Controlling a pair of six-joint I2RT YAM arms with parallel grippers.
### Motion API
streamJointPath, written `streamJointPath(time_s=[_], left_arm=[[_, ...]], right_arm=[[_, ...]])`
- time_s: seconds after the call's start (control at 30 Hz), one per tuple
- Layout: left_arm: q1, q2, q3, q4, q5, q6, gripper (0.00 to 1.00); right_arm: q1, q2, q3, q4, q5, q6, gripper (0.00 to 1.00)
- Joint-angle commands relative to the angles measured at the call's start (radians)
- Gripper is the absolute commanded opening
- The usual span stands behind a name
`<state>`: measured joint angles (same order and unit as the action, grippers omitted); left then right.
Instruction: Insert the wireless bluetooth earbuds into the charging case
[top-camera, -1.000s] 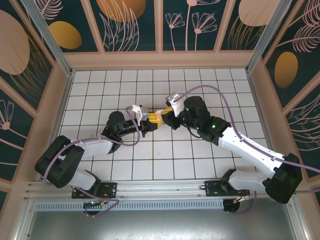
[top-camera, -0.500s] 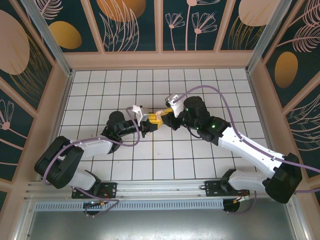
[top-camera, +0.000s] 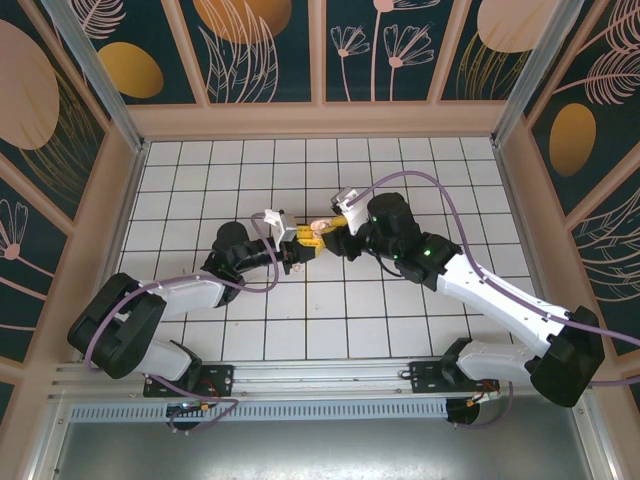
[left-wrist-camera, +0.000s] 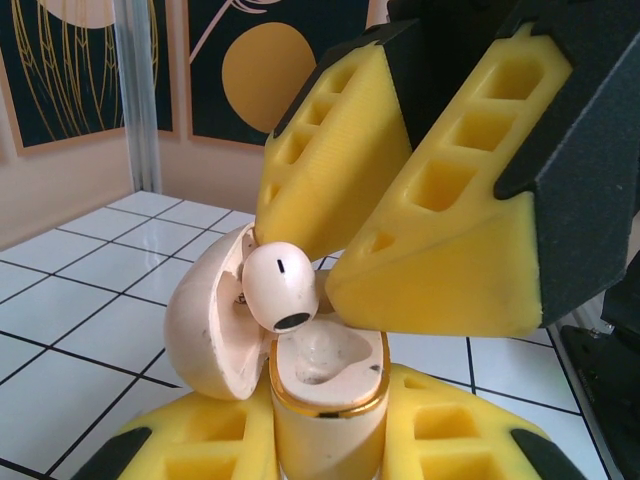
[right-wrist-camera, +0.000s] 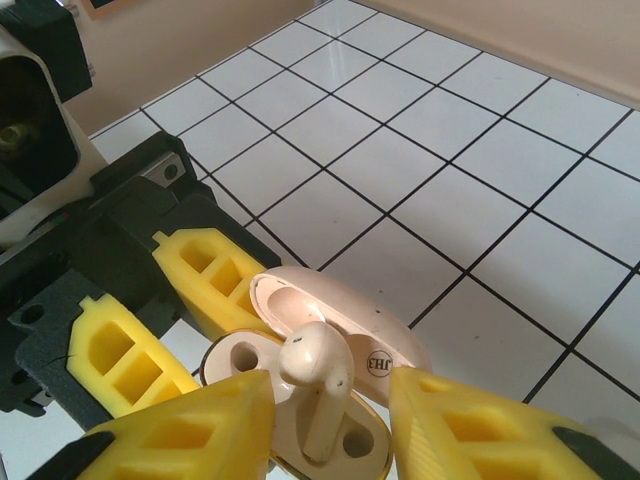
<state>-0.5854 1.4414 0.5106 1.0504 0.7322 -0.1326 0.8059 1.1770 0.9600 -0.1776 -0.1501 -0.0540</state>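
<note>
White-tiled tabletop (top-camera: 200, 180), floral-panelled walls around it. Top view: left end effector (top-camera: 297, 246) and right end effector (top-camera: 326, 232) meet mid-frame. Left wrist view: the left one clamps the upright charging case (left-wrist-camera: 325, 400), its lid open, with the earbud (left-wrist-camera: 280, 288) at its mouth. Right wrist view: right fingers stand parted beside the earbud, its stem pointing down into the case.

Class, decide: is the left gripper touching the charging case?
Touching. The left wrist view shows the charging case clamped between the yellow fingers of the left gripper.
</note>
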Motion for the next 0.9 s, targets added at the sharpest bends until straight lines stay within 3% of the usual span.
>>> streamJointPath(time_s=[0.0, 0.27, 0.53, 0.73, 0.87], left_arm=[[0.008, -0.034, 0.043, 0.096, -0.03, -0.014, 0.19], [0.007, -0.033, 0.038, 0.053, -0.043, 0.013, 0.19], [0.008, -0.044, 0.057, -0.091, -0.036, 0.118, 0.19], [0.008, -0.056, 0.069, -0.193, -0.016, 0.198, 0.19], [0.008, -0.055, 0.082, -0.25, -0.009, 0.237, 0.19]], right_arm=[[0.007, -0.013, 0.005, -0.065, -0.017, -0.02, 0.39], [-0.003, -0.058, 0.037, -0.053, -0.074, 0.013, 0.43], [-0.057, -0.086, 0.09, -0.092, -0.15, 0.104, 0.43], [-0.16, -0.066, 0.134, -0.128, -0.301, 0.2, 0.41], [-0.177, -0.019, 0.18, -0.199, -0.363, 0.215, 0.4]])
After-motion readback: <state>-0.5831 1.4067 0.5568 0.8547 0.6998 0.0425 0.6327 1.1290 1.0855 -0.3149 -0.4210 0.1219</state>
